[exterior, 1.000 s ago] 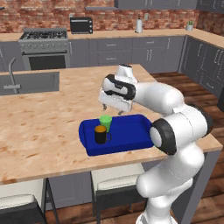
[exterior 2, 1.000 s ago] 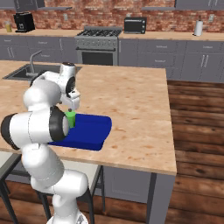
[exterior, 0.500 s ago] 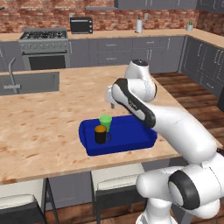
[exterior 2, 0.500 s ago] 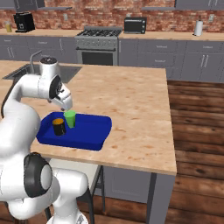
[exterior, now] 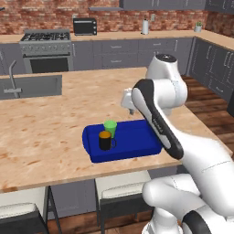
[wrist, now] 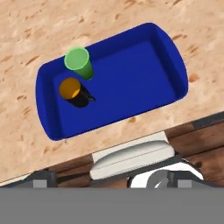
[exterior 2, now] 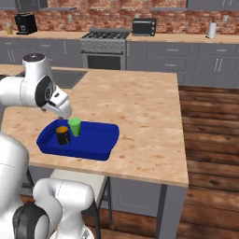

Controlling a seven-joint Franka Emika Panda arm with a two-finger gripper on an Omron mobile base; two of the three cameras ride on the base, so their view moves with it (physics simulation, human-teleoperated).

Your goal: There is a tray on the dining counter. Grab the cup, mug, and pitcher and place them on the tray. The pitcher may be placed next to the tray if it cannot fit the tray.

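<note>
Hovering above the near side of the tray (exterior: 137,139), the gripper (exterior: 127,103) has its jaws apart and carries nothing. From this height the hand camera looks down on the whole tray, which probably helps to check the load. The cup (exterior: 110,127) and the mug (exterior: 105,140) stand upright, close together at the left end of the tray. I think this was done to leave the wide right part free for the pitcher. The tray lies near the front edge of the dining counter (exterior: 55,119). Where the pitcher stands, I cannot tell.
</note>
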